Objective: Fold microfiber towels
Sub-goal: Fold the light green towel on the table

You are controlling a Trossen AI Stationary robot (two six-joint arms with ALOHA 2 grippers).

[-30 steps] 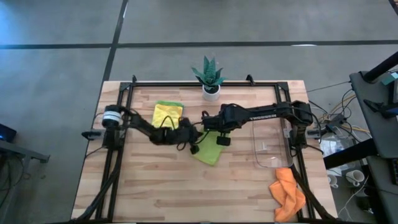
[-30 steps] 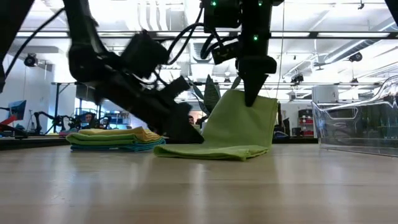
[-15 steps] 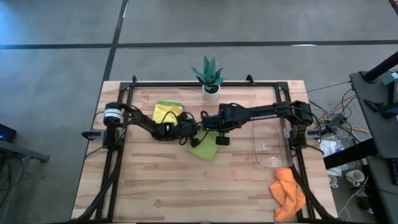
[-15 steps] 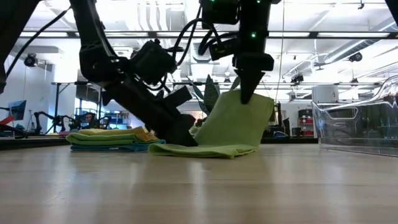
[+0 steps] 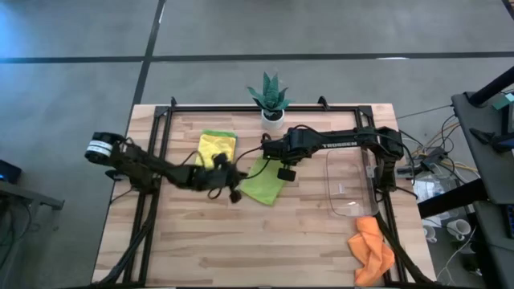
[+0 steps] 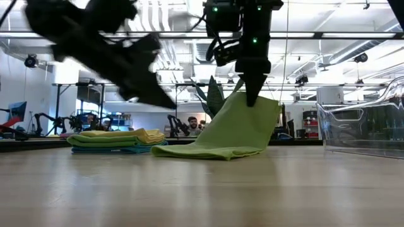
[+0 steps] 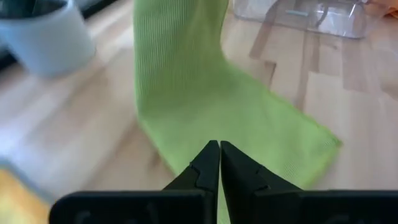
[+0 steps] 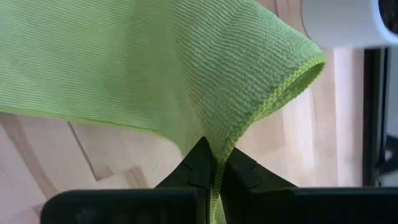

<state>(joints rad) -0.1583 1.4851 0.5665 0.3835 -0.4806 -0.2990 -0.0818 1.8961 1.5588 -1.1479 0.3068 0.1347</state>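
Right claw (image 6: 252,101) pinches one raised corner of the lime green towel (image 5: 263,183) at bench centre, I judge to carry it over for a fold, while my left claw (image 5: 233,195), clenched empty, hangs at its nine o'clock edge.

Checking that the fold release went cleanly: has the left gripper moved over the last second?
Yes. The left gripper, jaws shut and empty, has pulled back off the lime green towel, mainly upward, away from the table top.
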